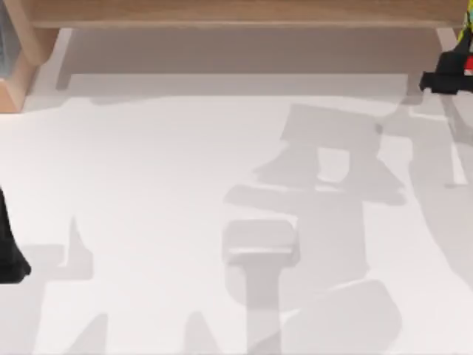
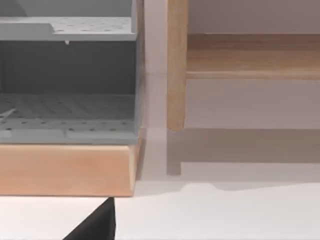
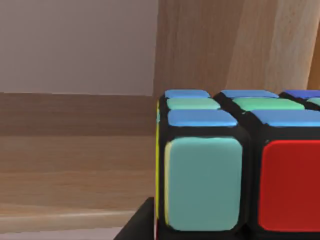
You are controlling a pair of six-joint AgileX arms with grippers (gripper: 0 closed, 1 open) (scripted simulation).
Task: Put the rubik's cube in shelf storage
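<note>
From above, the right end effector sits at the bench's far right corner, just in front of the shelf storage, whose long board runs along the far edge. A scrap of red, yellow and green at that corner is the rubik's cube, touching the dark fingers, so I judge it is clamped and being carried. The left end effector is parked at the bench's left edge, well apart from the work, and whether its fingers are open I cannot tell. The left wrist view shows the shelf's pale upright with its board beyond, and beside it a grey perforated tray unit on a wooden base. The right wrist view has the cube close up, with teal, red and blue stickers in a black grid, a dark part of the end effector under it, and the shelf's wooden side panel and board just behind. The step in hand looks like the final carry into the shelf. The next move calls for advancing past the side panel, settling the cube on the board, then opening the fingers.
</note>
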